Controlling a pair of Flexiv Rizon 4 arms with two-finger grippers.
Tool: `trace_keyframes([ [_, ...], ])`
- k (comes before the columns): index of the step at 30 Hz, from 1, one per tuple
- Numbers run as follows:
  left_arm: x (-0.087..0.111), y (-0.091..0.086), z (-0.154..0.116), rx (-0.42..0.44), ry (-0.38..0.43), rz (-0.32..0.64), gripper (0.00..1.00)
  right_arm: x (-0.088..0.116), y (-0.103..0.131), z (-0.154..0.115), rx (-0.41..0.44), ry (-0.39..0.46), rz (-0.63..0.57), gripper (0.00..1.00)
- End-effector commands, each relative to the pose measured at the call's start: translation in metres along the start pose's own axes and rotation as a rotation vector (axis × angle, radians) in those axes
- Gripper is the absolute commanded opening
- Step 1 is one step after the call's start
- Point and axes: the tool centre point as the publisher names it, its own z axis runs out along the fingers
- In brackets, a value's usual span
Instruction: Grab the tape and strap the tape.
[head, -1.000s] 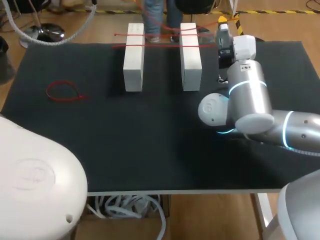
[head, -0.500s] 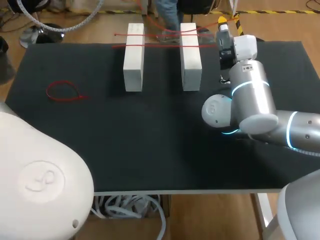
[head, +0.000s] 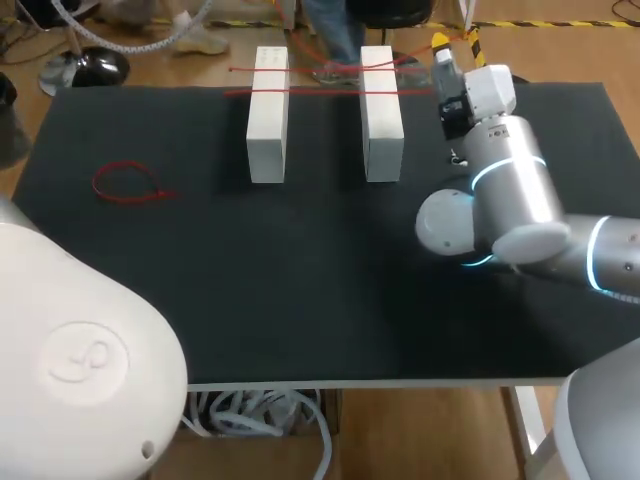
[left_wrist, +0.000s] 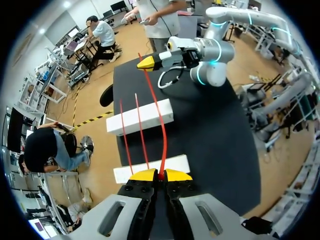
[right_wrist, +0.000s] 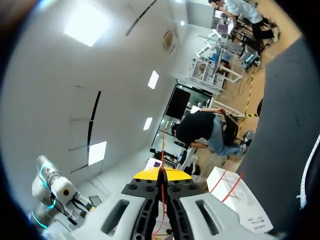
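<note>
The left gripper (left_wrist: 161, 175) and right gripper (right_wrist: 161, 175) stay clamped on opposite ends of one red tape (left_wrist: 159, 112), the right arm (head: 510, 190) having shifted slightly rightward near the table's (head: 300, 290) far edge.

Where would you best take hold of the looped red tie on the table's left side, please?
I would pinch the looped red tie at its short tail, coming straight down from above: it lies flat on the mat, and the tail looks straight.

Thin red tape (left_wrist: 164, 145), strung in the air over two white blocks (left_wrist: 140, 117).
</note>
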Motion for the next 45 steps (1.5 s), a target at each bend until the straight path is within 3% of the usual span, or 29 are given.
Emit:
trace_keyframes([
  [1, -0.004, -0.003, 0.0, -0.012, 0.016, -0.003, 0.0, 0.005, 0.006, 0.002, 0.062, 0.003, -0.099, 0.0],
  [5, -0.005, -0.003, 0.0, -0.016, 0.018, -0.003, 0.0, 0.007, 0.004, 0.003, 0.102, 0.001, -0.284, 0.0],
  [9, -0.005, -0.003, 0.0, -0.016, 0.018, -0.003, 0.0, 0.008, 0.003, 0.005, 0.185, -0.076, -0.502, 0.0],
  [15, -0.005, -0.003, 0.0, -0.016, 0.018, -0.003, 0.0, 0.011, 0.006, 0.004, 0.238, 0.053, -0.864, 0.0],
  [20, -0.005, -0.003, 0.0, -0.016, 0.018, -0.003, 0.0, 0.012, 0.006, 0.002, 0.269, 0.085, -1.024, 0.0],
  [23, -0.005, -0.003, 0.0, -0.016, 0.018, -0.003, 0.0, 0.008, 0.0, -0.003, 0.347, 0.052, -0.983, 0.0],
  [25, -0.005, -0.003, 0.0, -0.016, 0.018, -0.003, 0.0, 0.012, -0.003, -0.006, 0.351, 0.086, -1.021, 0.0],
  [28, -0.005, -0.003, 0.0, -0.016, 0.018, -0.003, 0.0, 0.014, -0.005, -0.007, 0.348, 0.085, -0.949, 0.0],
  [30, -0.005, -0.003, 0.0, -0.016, 0.018, -0.003, 0.0, 0.016, -0.005, -0.008, 0.336, 0.093, -0.755, 0.0],
  [43, -0.005, -0.003, 0.0, -0.016, 0.018, -0.003, 0.0, 0.016, -0.005, -0.008, 0.336, 0.093, -0.755, 0.0],
  [45, -0.005, -0.003, 0.0, -0.016, 0.018, -0.003, 0.0, 0.02, -0.005, -0.009, 0.383, 0.078, -0.916, 0.0],
])
